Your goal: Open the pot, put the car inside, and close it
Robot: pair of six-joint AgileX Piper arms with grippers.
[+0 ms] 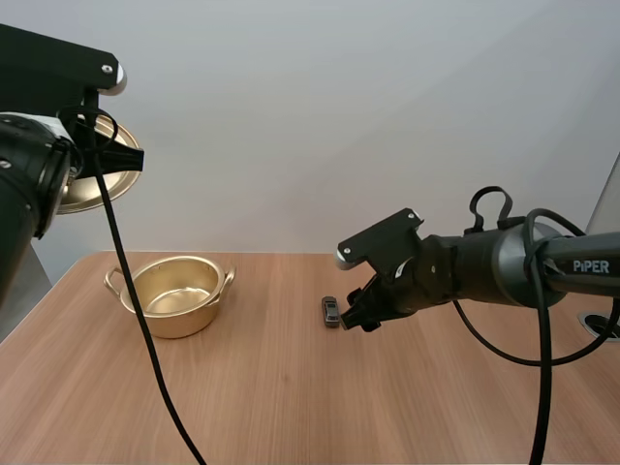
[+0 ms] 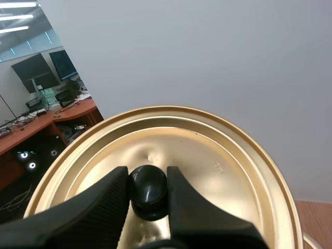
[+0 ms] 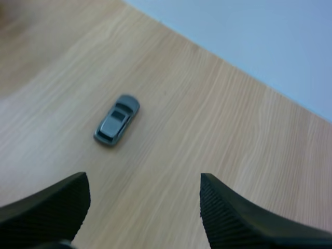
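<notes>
High view — left gripper [image 2: 148, 179] pinches lid [image 2: 218, 155] by its knob [image 2: 148, 188], aloft; right gripper [image 1: 355, 315] spread beside car [image 1: 331, 311] — open pot [image 1: 179, 320] well apart

A tabletop [image 1: 291, 407] of light wood, its grain running from front to back, is seen in the high view. Two things are carried on it. A golden pot [image 1: 179, 322] with two side handles is set upright toward the left, uncovered, its shiny inside exposed. A small grey car [image 1: 331, 311] is stood on its wheels near the middle, well apart from the pot.
</notes>
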